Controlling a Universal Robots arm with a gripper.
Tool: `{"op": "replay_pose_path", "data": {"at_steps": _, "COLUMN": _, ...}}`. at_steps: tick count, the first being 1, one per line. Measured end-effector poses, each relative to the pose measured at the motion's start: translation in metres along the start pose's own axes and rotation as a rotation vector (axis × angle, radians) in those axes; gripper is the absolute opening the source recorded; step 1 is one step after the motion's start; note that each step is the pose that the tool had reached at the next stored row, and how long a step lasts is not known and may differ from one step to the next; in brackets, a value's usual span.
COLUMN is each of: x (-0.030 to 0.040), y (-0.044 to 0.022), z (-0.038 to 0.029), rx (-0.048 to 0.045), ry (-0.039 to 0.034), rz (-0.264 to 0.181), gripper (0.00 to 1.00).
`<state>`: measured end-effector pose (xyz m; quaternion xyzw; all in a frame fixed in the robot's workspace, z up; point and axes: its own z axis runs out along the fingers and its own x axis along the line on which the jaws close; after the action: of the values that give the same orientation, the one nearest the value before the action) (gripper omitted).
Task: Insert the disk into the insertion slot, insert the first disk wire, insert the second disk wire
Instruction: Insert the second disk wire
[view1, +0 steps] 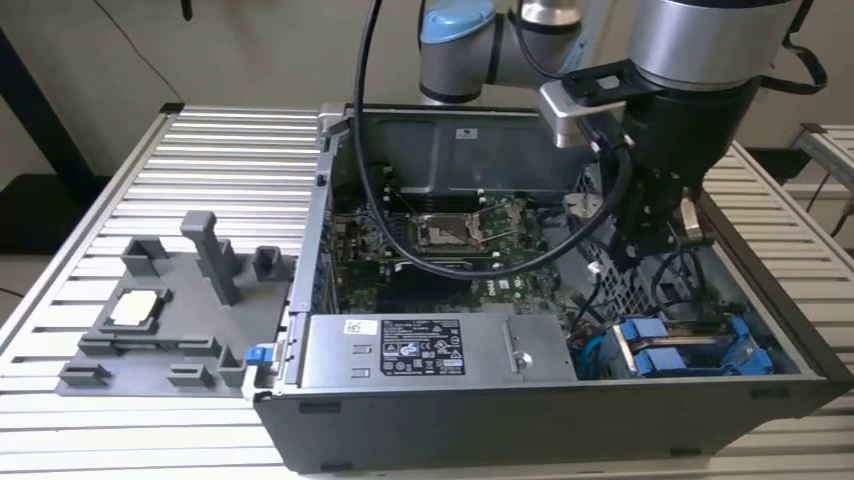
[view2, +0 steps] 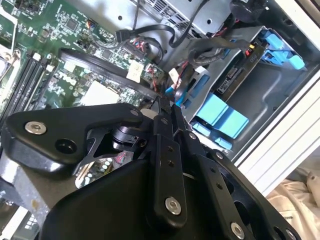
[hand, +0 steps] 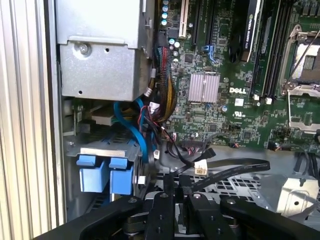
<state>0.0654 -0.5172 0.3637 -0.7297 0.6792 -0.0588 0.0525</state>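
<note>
Disk (view2: 236, 75): found lying in the drive bay at a front corner of the open case (view1: 534, 412), clipped in its blue carrier (view2: 220, 114). Saw its dark connector edge turned toward the motherboard (hand: 225, 115). Judged it seated or nearly so; could not confirm full depth. Logged 2 blue tabs (hand: 102, 172) at the bay mouth in the first wrist view.

Logged gripper (view1: 641, 258) inside the case, over the bay's inner side and apart from the carrier. Noted black cables (hand: 235, 167) and a white connector (hand: 200, 168) just beside its tip in the first wrist view. Could not tell whether the claw was clenched, released or grasping a cable. Could not tell which of these cables were the disk wires.

Handling, judged only:
- Stiff, dense for its size, smooth on the metal faces, so prone to slip.
- Sensitive to knocks; rated the connector edge the weakest part.
- Rated the carrier's side rails or the 2 tabs as the best hold, never the label face or the connector edge.
- Rated the disk wires limp and springy; preferred a hold on the plug shell, not the cord.
</note>
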Motion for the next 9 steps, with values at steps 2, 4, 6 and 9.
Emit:
{"op": "replay_pose_path", "data": {"at_steps": 2, "x": 0.0043, "y": -0.0013, "z": 0.0002, "rx": -0.0016, "ry": -0.0001, "rz": 0.0, "gripper": 0.16}}
{"op": "replay_pose_path", "data": {"at_steps": 4, "x": 0.0089, "y": -0.0024, "z": 0.0005, "rx": -0.0033, "ry": -0.0002, "rz": 0.0, "gripper": 0.16}}
{"op": "replay_pose_path", "data": {"at_steps": 6, "x": 0.0133, "y": -0.0034, "z": 0.0008, "rx": -0.0048, "ry": -0.0004, "rz": 0.0, "gripper": 0.16}}
{"op": "replay_pose_path", "data": {"at_steps": 9, "x": 0.02, "y": -0.0049, "z": 0.0011, "rx": -0.007, "ry": -0.0006, "rz": 0.0, "gripper": 0.16}}
